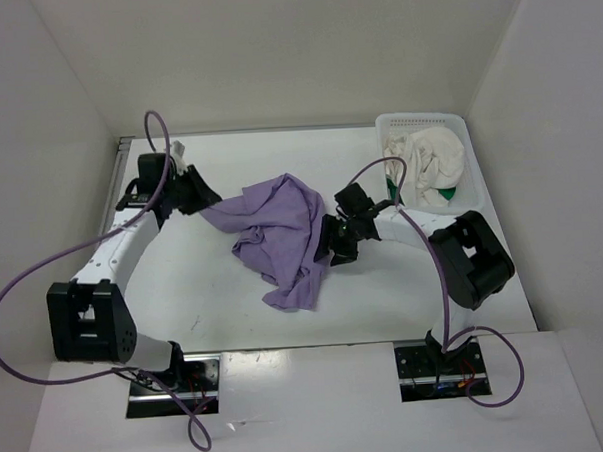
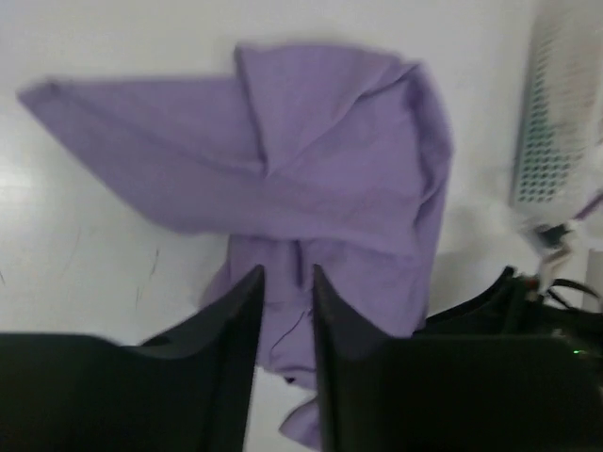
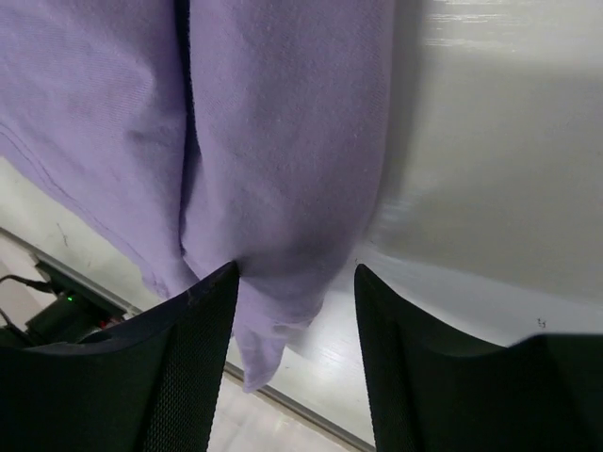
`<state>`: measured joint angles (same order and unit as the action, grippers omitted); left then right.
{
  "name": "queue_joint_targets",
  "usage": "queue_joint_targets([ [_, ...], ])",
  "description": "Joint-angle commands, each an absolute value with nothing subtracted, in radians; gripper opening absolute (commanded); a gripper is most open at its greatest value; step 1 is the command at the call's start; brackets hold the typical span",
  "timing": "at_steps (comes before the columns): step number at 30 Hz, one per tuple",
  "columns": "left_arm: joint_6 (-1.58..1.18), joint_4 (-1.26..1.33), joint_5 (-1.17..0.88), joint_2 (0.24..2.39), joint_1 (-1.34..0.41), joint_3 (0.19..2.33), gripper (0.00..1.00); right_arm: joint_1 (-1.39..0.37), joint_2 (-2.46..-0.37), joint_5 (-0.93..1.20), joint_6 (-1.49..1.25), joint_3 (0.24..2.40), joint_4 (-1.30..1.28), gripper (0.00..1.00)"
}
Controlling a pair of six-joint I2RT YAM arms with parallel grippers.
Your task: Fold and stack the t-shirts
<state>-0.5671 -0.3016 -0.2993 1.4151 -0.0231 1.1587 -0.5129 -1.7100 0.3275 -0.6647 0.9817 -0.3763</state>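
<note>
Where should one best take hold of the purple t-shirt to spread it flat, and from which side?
Probably the pointed corner of the purple t-shirt, approached from the side of the left gripper. That corner lies flat and thin, clear of the bunched middle.

- purple shirt (image 1: 282, 237): soft cloth, matt, creased; fine knit grain shows close up
- cream shirt (image 1: 436, 152): soft cloth, matt, bunched
- green shirt (image 1: 447, 193): cloth; only a scrap shows, finish unclear
- basket (image 1: 420, 120): white plastic mesh, slight sheen
- table (image 1: 195, 301): white, hard, smooth, semi-gloss with soft reflections and a few faint scuffs
- left gripper (image 2: 285, 282): black, smooth, matt, looks like plastic
- right gripper (image 3: 297, 278): black, matt, fine dotted texture on the finger faces
- left arm (image 1: 120, 249): white and black shells, smooth, plastic look
</note>
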Motion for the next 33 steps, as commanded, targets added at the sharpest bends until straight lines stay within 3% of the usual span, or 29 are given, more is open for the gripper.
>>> queue_joint_targets([
  [1, -0.567, -0.255, -0.293, 1.465, -0.028, 1.048, 0.38, -0.511, -1.721, 0.348, -0.690, 0.973, -0.318, 0.57],
  [2, -0.578, -0.235, -0.293, 1.479, -0.028, 1.011, 0.47, -0.511, -1.730, 0.359, -0.690, 0.973, -0.318, 0.54],
  [3, -0.589, -0.204, -0.293, 1.518, -0.028, 1.011, 0.69, -0.511, -1.730, 0.359, -0.702, 0.962, -0.318, 0.52],
  [4, -0.618, -0.192, -0.284, 1.540, -0.028, 1.011, 0.76, -0.520, -1.730, 0.359, -0.703, 0.953, -0.308, 0.52],
  [9, -0.695, -0.134, -0.177, 1.698, -0.028, 1.058, 0.77, -0.531, -1.686, 0.350, -0.712, 0.934, -0.321, 0.39],
  [12, -0.732, -0.133, -0.129, 1.784, -0.028, 1.107, 0.75, -0.540, -1.668, 0.359, -0.712, 0.911, -0.342, 0.39],
  [14, -0.756, -0.133, -0.106, 1.821, -0.018, 1.126, 0.74, -0.540, -1.667, 0.368, -0.712, 0.902, -0.351, 0.51],
  [16, -0.770, -0.133, -0.106, 1.862, -0.018, 1.137, 0.70, -0.549, -1.657, 0.379, -0.712, 0.888, -0.351, 0.59],
  [18, -0.782, -0.104, -0.107, 1.881, -0.018, 1.137, 0.65, -0.549, -1.645, 0.396, -0.721, 0.875, -0.351, 0.60],
  [23, -0.782, -0.086, -0.117, 1.925, -0.018, 1.146, 0.19, -0.583, -1.669, 0.457, -0.732, 0.865, -0.330, 0.60],
  [25, -0.770, -0.077, -0.117, 1.925, -0.018, 1.157, 0.13, -0.595, -1.701, 0.457, -0.744, 0.874, -0.308, 0.51],
  [28, -0.761, -0.077, -0.095, 1.913, -0.018, 1.178, 0.00, -0.595, -1.726, 0.445, -0.733, 0.932, -0.331, 0.24],
  [30, -0.761, -0.067, -0.104, 1.879, -0.018, 1.189, 0.00, -0.595, -1.726, 0.405, -0.724, 0.981, -0.343, 0.09],
  [33, -0.761, -0.057, -0.113, 1.833, -0.009, 1.212, 0.00, -0.595, -1.701, 0.354, -0.712, 1.044, -0.371, 0.00],
])
